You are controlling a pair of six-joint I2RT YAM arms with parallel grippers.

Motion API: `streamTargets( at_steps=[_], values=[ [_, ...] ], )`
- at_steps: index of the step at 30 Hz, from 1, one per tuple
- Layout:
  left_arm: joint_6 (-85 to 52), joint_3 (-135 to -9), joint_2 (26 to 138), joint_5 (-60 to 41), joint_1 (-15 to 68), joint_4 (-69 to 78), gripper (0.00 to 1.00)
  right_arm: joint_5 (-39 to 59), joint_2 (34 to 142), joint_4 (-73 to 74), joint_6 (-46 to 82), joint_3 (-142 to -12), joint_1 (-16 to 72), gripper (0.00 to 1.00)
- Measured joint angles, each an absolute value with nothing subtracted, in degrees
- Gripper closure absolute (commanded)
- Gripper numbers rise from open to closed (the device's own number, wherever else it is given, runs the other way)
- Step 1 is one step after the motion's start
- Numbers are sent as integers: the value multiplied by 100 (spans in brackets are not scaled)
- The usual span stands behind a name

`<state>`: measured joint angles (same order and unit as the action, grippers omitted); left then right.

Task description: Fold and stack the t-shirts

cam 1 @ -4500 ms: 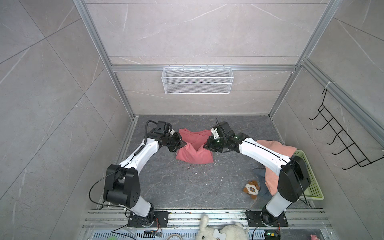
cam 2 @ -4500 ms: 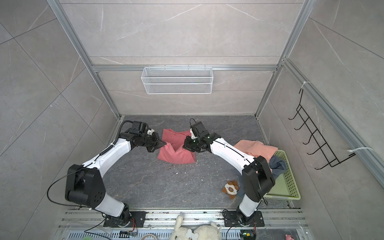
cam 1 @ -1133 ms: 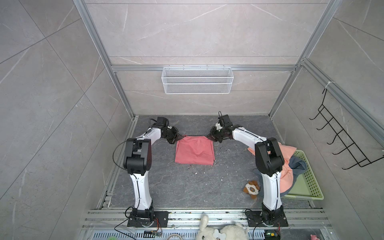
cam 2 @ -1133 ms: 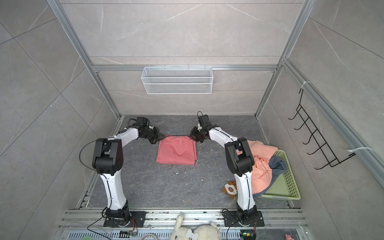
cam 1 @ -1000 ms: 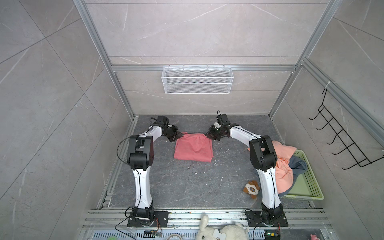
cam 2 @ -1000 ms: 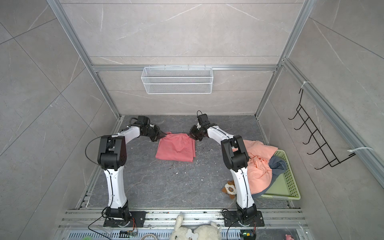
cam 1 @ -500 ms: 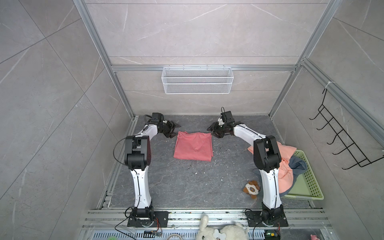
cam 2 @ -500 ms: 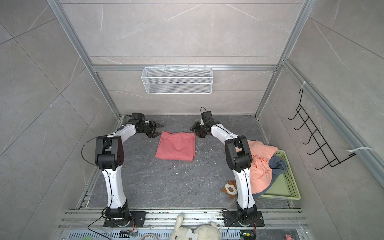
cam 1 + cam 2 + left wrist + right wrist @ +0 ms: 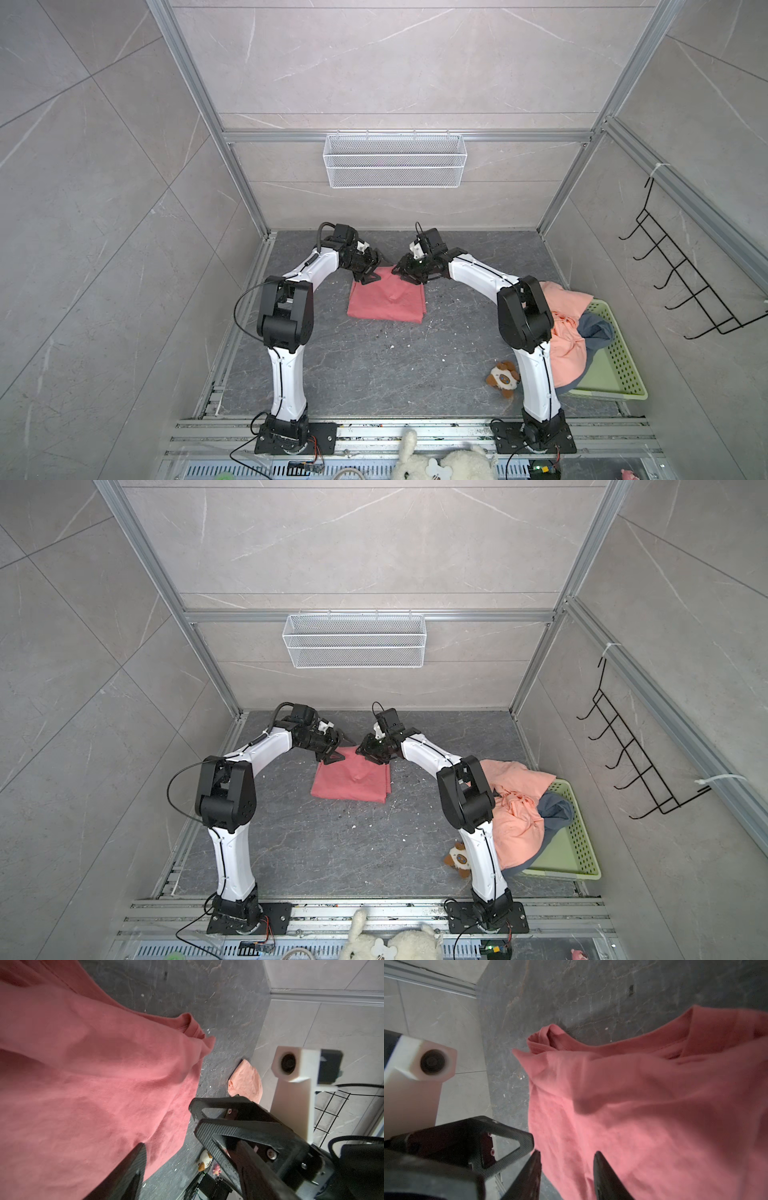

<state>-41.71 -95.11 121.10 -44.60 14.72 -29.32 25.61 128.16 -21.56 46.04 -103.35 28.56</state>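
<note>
A coral-red t-shirt point(image 9: 386, 299) point(image 9: 353, 779) lies folded into a flat rectangle on the dark floor, with a small bump in its middle. My left gripper point(image 9: 370, 272) point(image 9: 337, 750) hovers open over its far left corner. In the left wrist view the left gripper point(image 9: 169, 1135) has nothing between its fingers. My right gripper point(image 9: 405, 272) point(image 9: 368, 755) stands open over the far right corner, and in the right wrist view the right gripper point(image 9: 566, 1158) shows red cloth lying beneath its gap. A peach t-shirt point(image 9: 569, 332) and a blue-grey t-shirt point(image 9: 598, 328) lie crumpled at the right.
A pale green basket point(image 9: 619, 365) at the right edge holds the crumpled shirts, which spill behind the right arm's base. A small brown-and-white plush toy point(image 9: 503, 378) lies beside that base. A white wire basket point(image 9: 395, 166) hangs on the back wall, black hooks point(image 9: 685, 291) on the right wall.
Both grippers let go of the red shirt's far corners and opened. They drew back outward, then came in and now hover over the far edge. The shirt lies flat.
</note>
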Motion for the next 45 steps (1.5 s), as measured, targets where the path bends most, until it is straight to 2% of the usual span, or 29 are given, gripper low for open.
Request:
streamTargets(
  at_steps=[10,19,26,33,39,45],
  values=[
    [-4338,-10757,13714,-4875,1092,-2917,29,2274,14250,-3044,4451,-12328,2720,71],
    [-5035,-11513,14433,-5378,766,-2265,29,2095,14724,-3531,4355,-12840,2440,70],
    [-5579,-11246,14431,-5618,620,-1597,29,2099,14735,-3568,4278,-12860,2272,69],
    [-6040,-10392,13880,-5642,316,-725,28,2075,14523,-3579,4185,-12586,2224,66],
    [-5301,-9856,12567,-5140,180,-1374,28,2014,13537,-3347,4211,-11236,2200,56],
    [-4327,-9096,11266,-4536,626,-2130,28,1979,13069,-3013,4329,-10954,2414,51]
  ],
)
